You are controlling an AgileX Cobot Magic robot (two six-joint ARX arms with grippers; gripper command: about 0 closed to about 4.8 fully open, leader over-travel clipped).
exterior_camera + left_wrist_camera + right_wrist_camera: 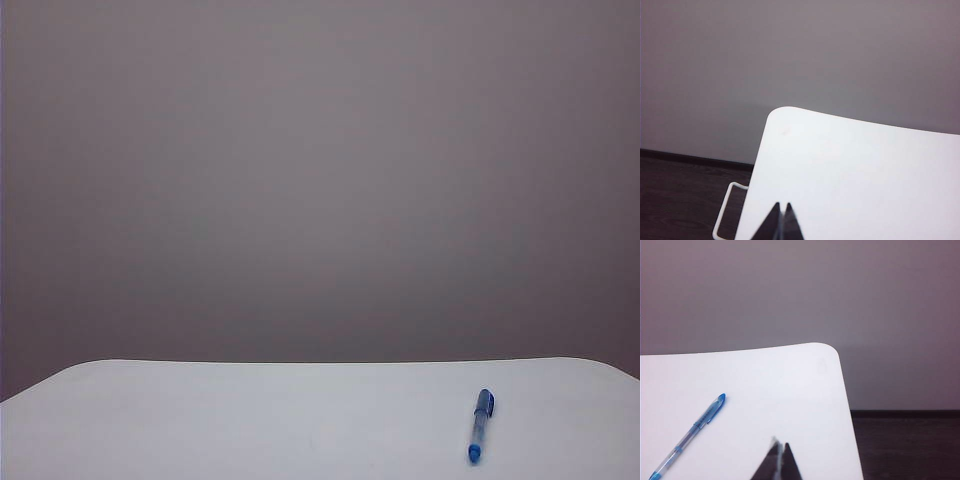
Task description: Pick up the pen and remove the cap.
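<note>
Capped pen [481, 425] lies untouched on white table [250, 420], near right — left claw [781, 220], right claw [780, 460] clenched, empty; nothing done yet

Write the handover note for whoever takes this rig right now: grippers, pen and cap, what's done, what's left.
Left gripper: shut, empty, seen only in its wrist view, above the near left part of the white table.
Right gripper: shut, empty, above the near right part of the table.
The pen lies flat on the table's right side near the front edge, untouched. The cap is on it, at the end pointing away from the robot.
Done: nothing yet.
Left: open a gripper, pick up the pen, pull the cap off with the other gripper.
</note>
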